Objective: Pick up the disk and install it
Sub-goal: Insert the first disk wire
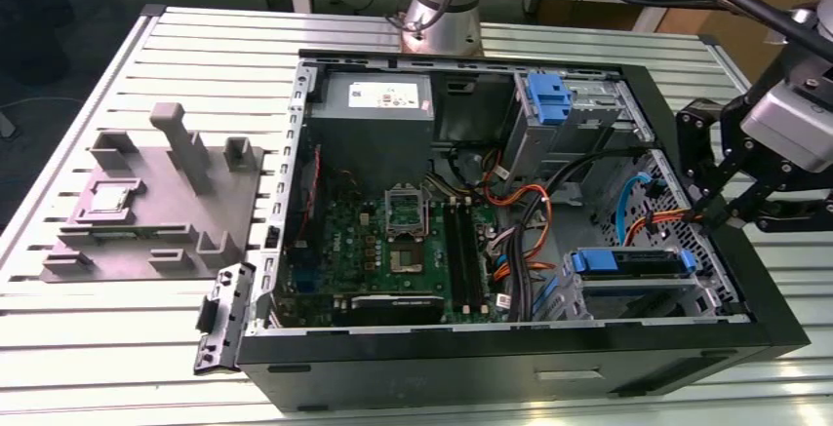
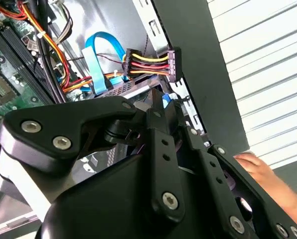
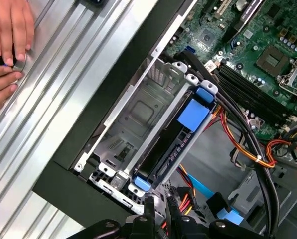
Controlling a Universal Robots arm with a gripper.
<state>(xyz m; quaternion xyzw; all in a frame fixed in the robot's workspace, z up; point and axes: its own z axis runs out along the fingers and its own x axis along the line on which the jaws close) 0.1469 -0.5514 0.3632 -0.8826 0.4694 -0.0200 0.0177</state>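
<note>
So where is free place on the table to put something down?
Free: table slats at the exterior view's left, nearer than the grey jig and beyond it. Crowded: inside the case, cables fill the gap between board and bays.

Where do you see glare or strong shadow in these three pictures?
Second wrist view: the table is washed out white, the gripper a dark mass in front. First wrist view: even light, soft shine on the table slats. Exterior view: the computer case interior is dim against the bright table.

Table (image 1: 104, 348) carries computer case (image 1: 521, 367), grey fixture (image 1: 156, 202)
</note>
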